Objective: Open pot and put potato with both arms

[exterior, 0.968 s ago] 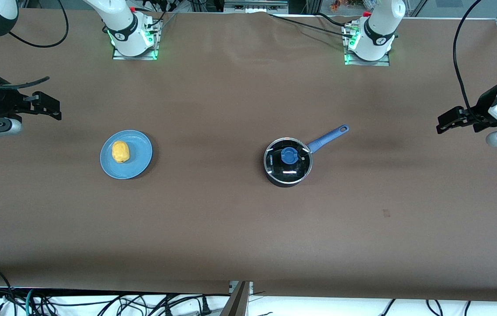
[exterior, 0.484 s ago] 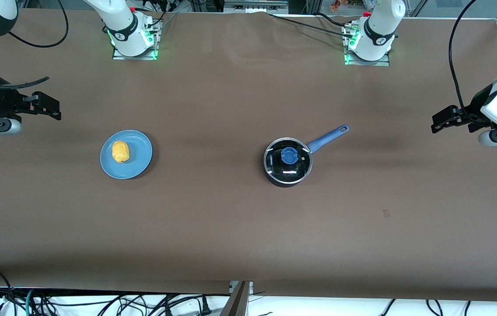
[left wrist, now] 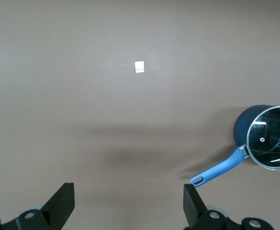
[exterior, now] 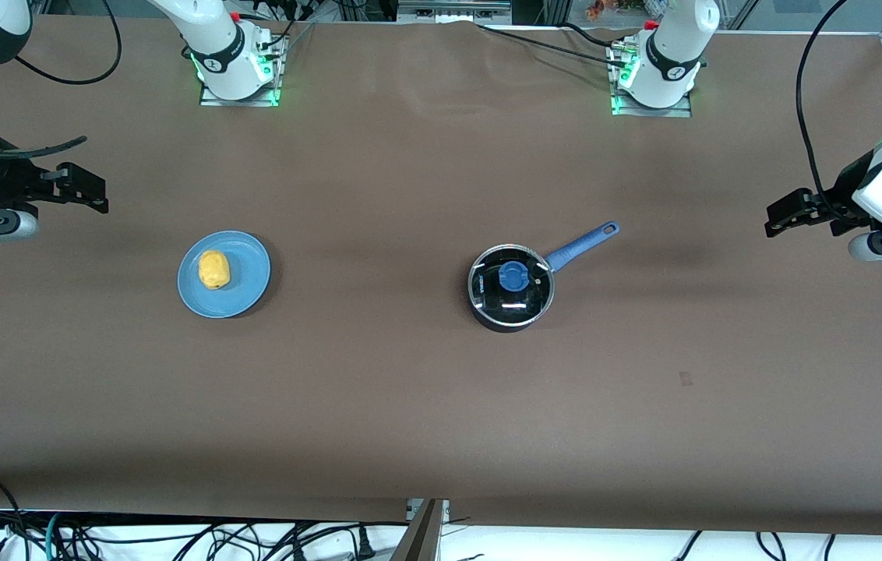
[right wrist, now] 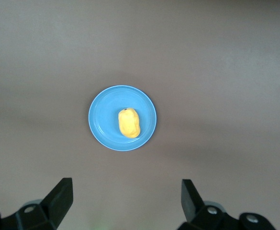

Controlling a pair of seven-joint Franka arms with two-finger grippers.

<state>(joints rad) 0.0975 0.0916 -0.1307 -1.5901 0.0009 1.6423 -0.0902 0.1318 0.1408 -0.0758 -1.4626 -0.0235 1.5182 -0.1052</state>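
The black pot [exterior: 511,300] stands near the table's middle, its blue handle [exterior: 583,241] pointing toward the left arm's end. The glass lid with blue knob [exterior: 512,276] is on it. The pot also shows in the left wrist view [left wrist: 242,129]. The yellow potato [exterior: 214,269] lies on a light-blue plate [exterior: 250,273] toward the right arm's end, also in the right wrist view [right wrist: 128,123]. My left gripper [exterior: 788,214] is open and empty over the table at the left arm's end, apart from the handle. My right gripper [exterior: 86,191] is open and empty at the right arm's end, apart from the plate.
The two arm bases [exterior: 238,58] [exterior: 655,70] stand along the table's edge farthest from the front camera. A small pale tag [exterior: 686,379] lies on the brown cloth nearer the front camera than the pot. Cables hang below the near edge.
The left gripper has shifted a little toward the pot's end of the table, then stayed almost still. The right arm, pot and potato have not moved.
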